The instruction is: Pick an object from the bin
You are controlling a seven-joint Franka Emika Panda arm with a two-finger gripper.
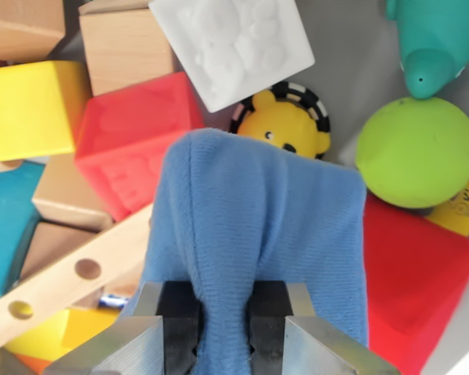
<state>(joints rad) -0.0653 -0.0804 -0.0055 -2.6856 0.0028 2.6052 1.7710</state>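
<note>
The blue cloth (pixel 254 234) hangs bunched between my claw (pixel 225 332), whose fingers are clamped tight on its fold at the bottom of the wrist view. It drapes over the bin's clutter: a red block (pixel 133 141) to the wrist view's left, a yellow tiger toy (pixel 285 125) peeking above, a green ball (pixel 414 152) right. Whether the cloth touches them, I cannot tell.

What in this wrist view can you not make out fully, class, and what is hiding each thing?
- Yellow toy animal: its lower part is hidden behind the blue cloth held in the gripper.
- Teal toy: cut off by the top edge.
- Yellow card: partly covered by the green ball and cut off by the right edge; the print cannot be read whole.
- Bin floor under the cloth: hidden.
</note>
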